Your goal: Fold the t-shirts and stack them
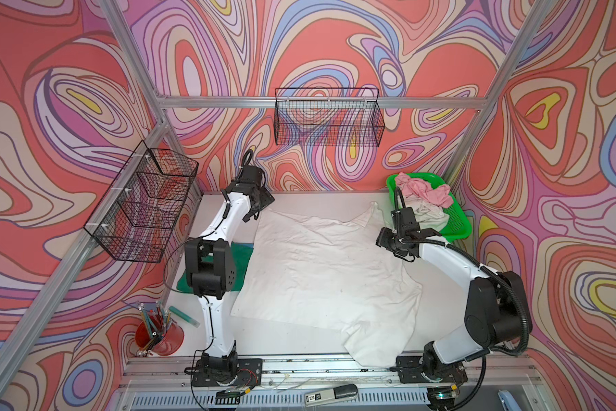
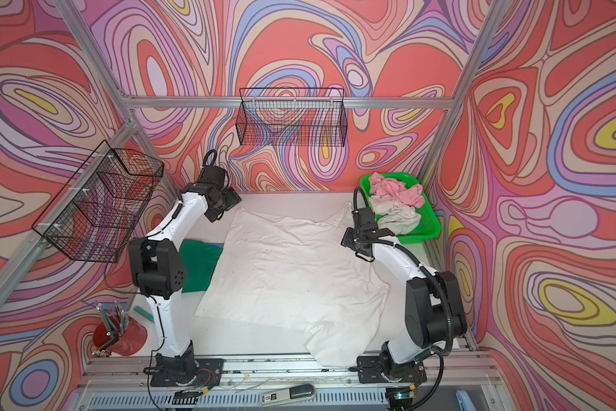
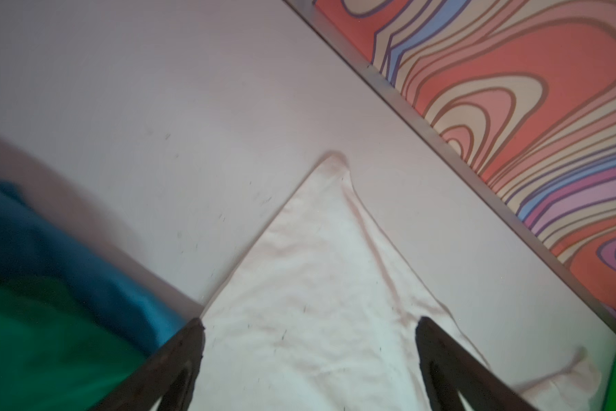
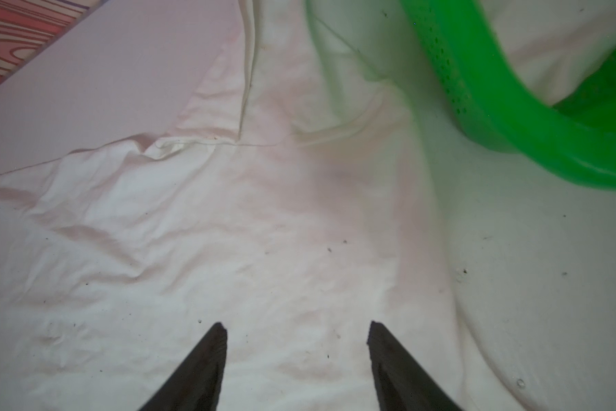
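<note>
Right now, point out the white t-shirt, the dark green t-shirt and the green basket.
white t-shirt (image 1: pixel 320 263), in a top view, middle of its spread body.
dark green t-shirt (image 1: pixel 241 265), in a top view, on the part left uncovered.
green basket (image 1: pixel 457 219), in a top view, bare perforated side.

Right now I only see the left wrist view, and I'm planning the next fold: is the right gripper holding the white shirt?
Observer: No, the right gripper is open over the white shirt, holding nothing.
Operator: Any more shirts to fold?
Observer: A pink shirt and an off-white shirt lie crumpled in the green basket.
Operator: Is the white one spread out?
Observer: Mostly, with wrinkles; its near part reaches the metal rail.
</note>
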Robot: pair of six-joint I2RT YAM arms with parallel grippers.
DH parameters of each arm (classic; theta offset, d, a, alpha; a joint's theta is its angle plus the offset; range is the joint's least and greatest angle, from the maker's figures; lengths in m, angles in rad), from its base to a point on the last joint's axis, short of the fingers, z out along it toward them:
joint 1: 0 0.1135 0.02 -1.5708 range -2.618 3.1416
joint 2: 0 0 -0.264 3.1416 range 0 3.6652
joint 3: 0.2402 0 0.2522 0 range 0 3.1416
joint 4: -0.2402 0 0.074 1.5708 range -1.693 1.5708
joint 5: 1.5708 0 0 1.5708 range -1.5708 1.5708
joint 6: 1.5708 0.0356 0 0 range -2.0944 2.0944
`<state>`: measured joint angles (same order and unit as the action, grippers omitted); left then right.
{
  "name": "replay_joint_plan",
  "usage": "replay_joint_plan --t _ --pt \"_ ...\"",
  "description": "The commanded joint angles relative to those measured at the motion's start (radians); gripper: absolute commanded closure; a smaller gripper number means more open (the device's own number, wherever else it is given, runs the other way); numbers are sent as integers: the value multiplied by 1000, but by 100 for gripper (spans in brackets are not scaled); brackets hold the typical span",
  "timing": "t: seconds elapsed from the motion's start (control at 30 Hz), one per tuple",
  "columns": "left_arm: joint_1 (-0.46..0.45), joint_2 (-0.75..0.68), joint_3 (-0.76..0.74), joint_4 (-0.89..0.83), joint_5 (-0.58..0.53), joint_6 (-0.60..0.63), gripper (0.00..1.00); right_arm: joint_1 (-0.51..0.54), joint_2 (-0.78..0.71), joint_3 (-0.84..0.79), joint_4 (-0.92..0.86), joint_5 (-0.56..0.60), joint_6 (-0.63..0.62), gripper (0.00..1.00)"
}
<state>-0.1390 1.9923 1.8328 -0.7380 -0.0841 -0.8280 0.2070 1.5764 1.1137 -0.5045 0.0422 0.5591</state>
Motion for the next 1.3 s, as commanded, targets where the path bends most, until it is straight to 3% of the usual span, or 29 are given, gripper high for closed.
replay_joint_plan --t 0.0,0.27,0.43,0.7,1.07,1.27 --pt "-37 -93 -157 19 63 -61 5 3 64 66 -44 -14 1 33" --pt "-120 -164 -414 75 92 -110 3 2 345 338 13 -108 52 35" --pt "-148 -174 -495 97 105 -126 3 2 498 465 67 -188 92 39" --pt "-192 -172 -606 127 123 -158 2 2 692 678 -16 -81 62 45" --pt "-198 -161 -705 167 122 -193 2 4 701 658 -22 84 66 47" --pt "-198 -144 -710 169 119 -199 2 5 773 713 -5 -17 46 54"
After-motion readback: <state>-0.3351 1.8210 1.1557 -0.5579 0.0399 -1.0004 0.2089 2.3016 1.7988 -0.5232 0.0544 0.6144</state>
